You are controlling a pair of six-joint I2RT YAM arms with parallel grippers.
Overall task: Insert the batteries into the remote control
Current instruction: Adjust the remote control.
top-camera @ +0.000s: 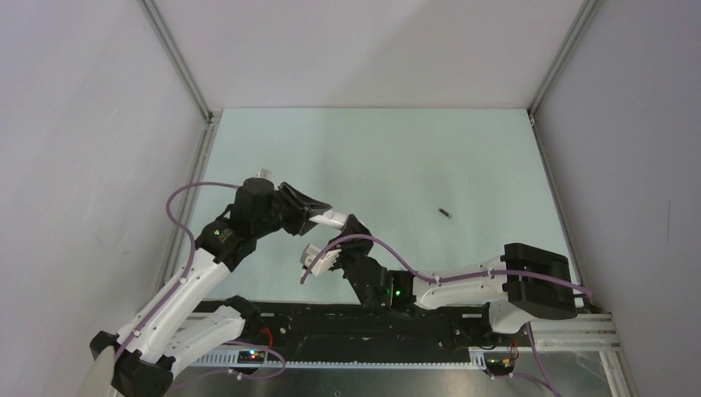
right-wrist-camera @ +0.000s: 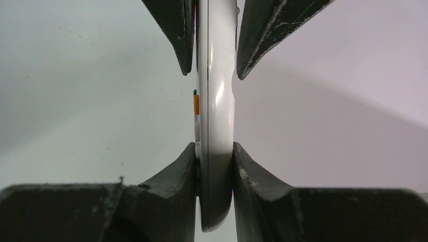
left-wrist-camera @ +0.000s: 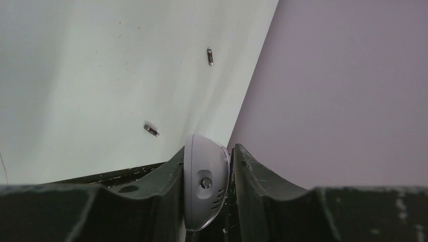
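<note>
The white remote control (top-camera: 319, 257) is held off the table between both grippers, near the left middle. My left gripper (top-camera: 324, 217) is closing on one end of it; in the left wrist view the remote's rounded end (left-wrist-camera: 204, 181) sits between the jaws of that gripper (left-wrist-camera: 207, 151). My right gripper (right-wrist-camera: 214, 151) is shut on the remote, seen edge-on (right-wrist-camera: 217, 111), with the left gripper's fingers (right-wrist-camera: 176, 30) closing on it further up. Two dark batteries (left-wrist-camera: 210, 56) (left-wrist-camera: 151, 130) lie on the table; only one battery (top-camera: 445, 213) shows from above.
Pale walls close the table on the left, back and right, with metal frame posts (top-camera: 178, 62) at the corners. A black rail (top-camera: 347, 331) runs along the near edge by the arm bases. Purple cables (top-camera: 178, 203) loop beside both arms.
</note>
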